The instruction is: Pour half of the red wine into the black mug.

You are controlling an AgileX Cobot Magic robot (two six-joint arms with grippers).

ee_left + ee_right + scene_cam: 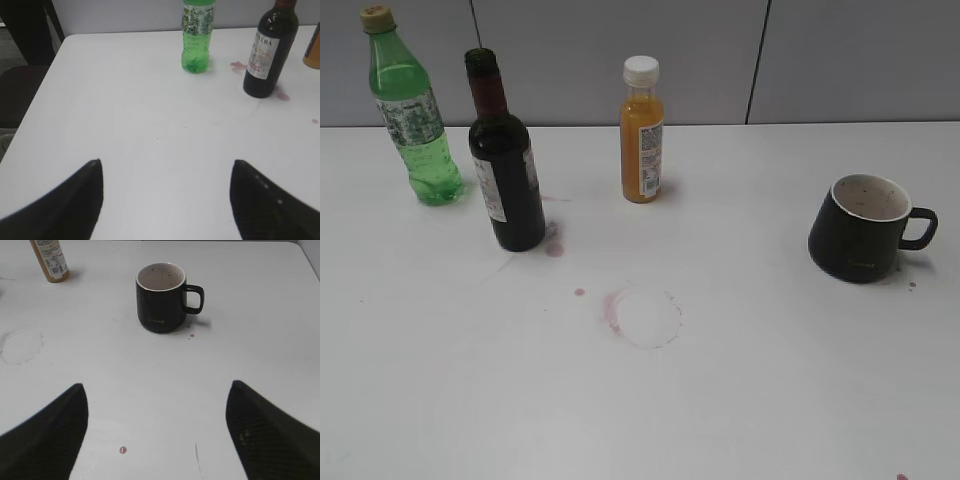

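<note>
The dark-green wine bottle [505, 170] with maroon neck and white label stands upright at the table's left, without a cap; it also shows in the left wrist view [269, 50]. The black mug [865, 228] with white inside stands upright at the right, handle to the right; its inside looks stained and I see no liquid. It also shows in the right wrist view [161, 296]. My left gripper [166, 167] is open and empty, well short of the bottle. My right gripper [156, 390] is open and empty, short of the mug. Neither gripper shows in the exterior view.
A light-green plastic bottle [412, 110] stands at the back left. An orange juice bottle [642, 130] with white cap stands at the back middle. Reddish ring stains and drops [645, 315] mark the white table. The table's left edge [42, 95] shows in the left wrist view.
</note>
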